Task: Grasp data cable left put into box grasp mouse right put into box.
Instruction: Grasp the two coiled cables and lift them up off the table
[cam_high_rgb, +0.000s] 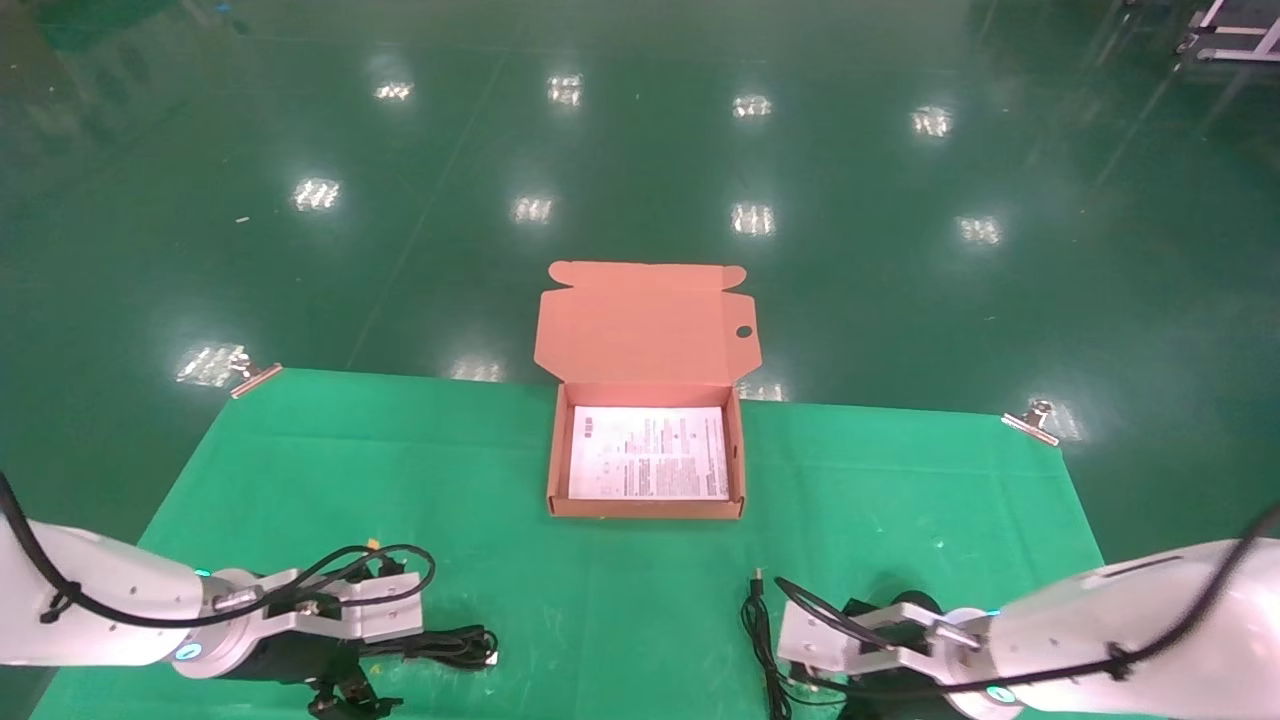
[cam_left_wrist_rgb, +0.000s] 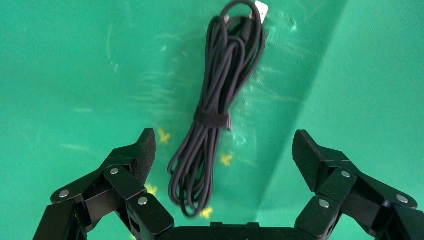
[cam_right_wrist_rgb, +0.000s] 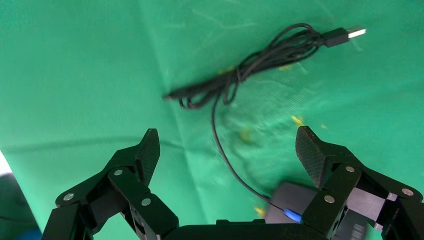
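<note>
Black and limp, the data cable (cam_left_wrist_rgb: 212, 117) is lying strapped on the cloth near the box (cam_high_rgb: 646, 510), so I'm lining my wide-open left gripper (cam_left_wrist_rgb: 222, 150) over its band while the right gripper (cam_right_wrist_rgb: 227, 145) is hovering spread beside the mouse (cam_right_wrist_rgb: 292, 202).

Both arms were smooth white shells with black cables looped along them and small teal lights at the wrists. The left gripper (cam_left_wrist_rgb: 222, 150) and the right gripper (cam_right_wrist_rgb: 227, 147) were matte black linkages pinned with silver rivets, their fingertips (cam_left_wrist_rgb: 146, 149) ribbed and wedge-shaped.
</note>
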